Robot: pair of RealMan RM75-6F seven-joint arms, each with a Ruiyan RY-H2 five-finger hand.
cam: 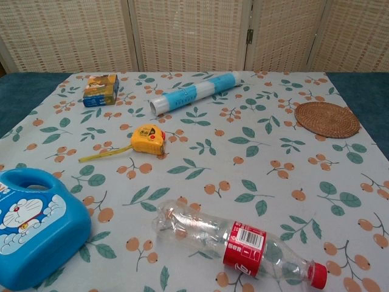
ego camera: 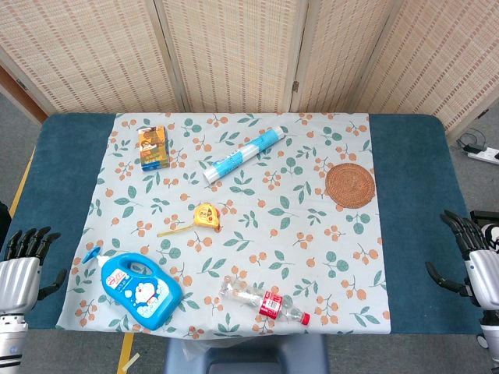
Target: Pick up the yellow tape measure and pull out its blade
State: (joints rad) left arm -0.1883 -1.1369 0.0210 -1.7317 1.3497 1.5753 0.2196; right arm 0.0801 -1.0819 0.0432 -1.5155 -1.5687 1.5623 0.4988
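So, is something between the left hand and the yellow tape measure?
Partly: the blue bottle lies just right of the left hand, near the straight path to the yellow tape measure. Passing behind it looks free.

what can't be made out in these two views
- Both hands: absent from chest view; head view crops the left hand and right hand at its edges.
- Yellow tape measure: blade markings too small.
- Blue plastic detergent jug: cut by chest view's edge.
- Small orange box: print unreadable.
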